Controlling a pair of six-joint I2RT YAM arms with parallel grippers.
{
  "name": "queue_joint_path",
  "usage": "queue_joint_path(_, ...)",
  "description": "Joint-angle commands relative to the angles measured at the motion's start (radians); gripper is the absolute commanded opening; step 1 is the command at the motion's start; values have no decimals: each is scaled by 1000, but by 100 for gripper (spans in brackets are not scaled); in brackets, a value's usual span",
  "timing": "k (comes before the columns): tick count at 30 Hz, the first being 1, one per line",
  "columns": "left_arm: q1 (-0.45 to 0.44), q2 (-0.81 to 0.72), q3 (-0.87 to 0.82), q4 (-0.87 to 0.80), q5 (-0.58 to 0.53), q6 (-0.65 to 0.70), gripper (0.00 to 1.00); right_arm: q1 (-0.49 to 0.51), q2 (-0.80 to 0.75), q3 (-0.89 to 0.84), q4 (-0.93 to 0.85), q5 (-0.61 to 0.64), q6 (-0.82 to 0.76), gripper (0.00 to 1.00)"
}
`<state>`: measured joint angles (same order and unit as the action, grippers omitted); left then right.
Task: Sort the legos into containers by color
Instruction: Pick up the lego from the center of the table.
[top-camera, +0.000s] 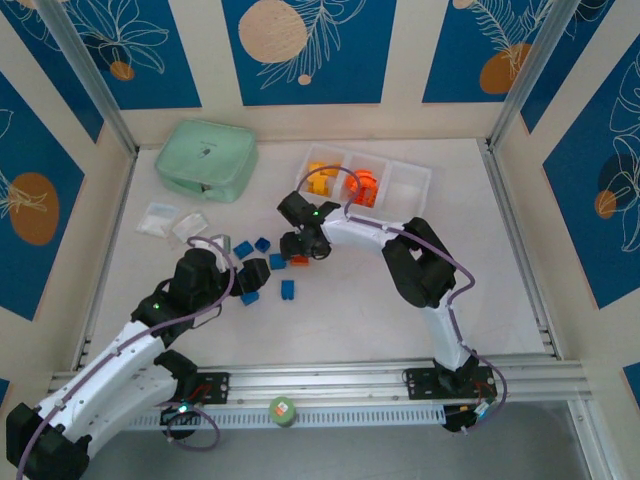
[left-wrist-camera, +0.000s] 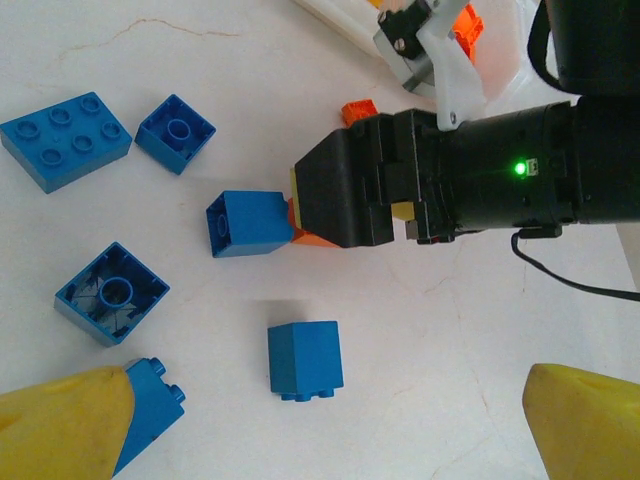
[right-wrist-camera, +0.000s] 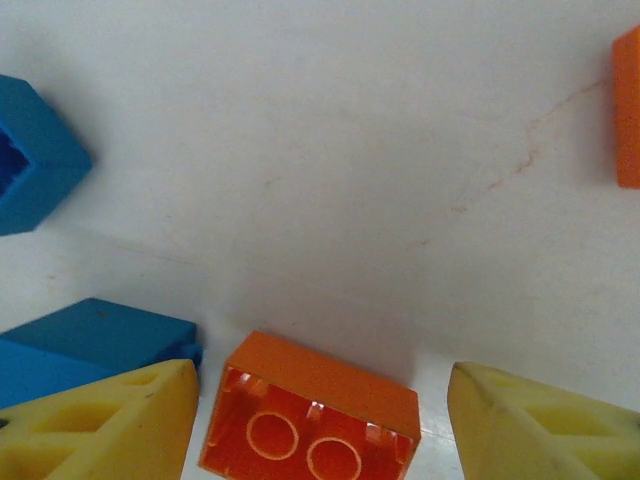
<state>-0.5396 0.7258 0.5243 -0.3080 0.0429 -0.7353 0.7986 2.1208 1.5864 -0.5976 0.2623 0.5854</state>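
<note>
- Right gripper (right-wrist-camera: 322, 372) fingers spread astride orange brick (right-wrist-camera: 310, 415), not pinching.
- We judge it light, rigid, slick; pinch flat side walls.
- Left gripper (left-wrist-camera: 330, 375) fingers spread wide.

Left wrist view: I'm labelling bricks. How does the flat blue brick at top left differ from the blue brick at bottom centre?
The flat brick is wide and low with six studs; the cube brick is narrower and taller. The flat brick sits studs up; the cube brick lies on its side, studs toward the picture's bottom edge. Both are blue and lie loose on the table.
</note>
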Motion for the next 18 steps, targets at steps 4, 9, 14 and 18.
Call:
queue_joint_path(4, 15, 8, -21, 16, -7, -6, 99, 4, -25, -37, -39, 22, 12, 65)
queue_joint_path(9, 16, 11, -19, 20, 5, -12, 99, 5, -30, -39, -45, 31, 10, 58)
queue_joint_path(14, 15, 11, -18, 22, 13, -16, 99, 2, -78, -63, -42, 35, -2, 51)
queue_joint_path(18, 16, 25, -14, 44, 33, -23, 99, -15, -155, -96, -41, 35, -15, 48)
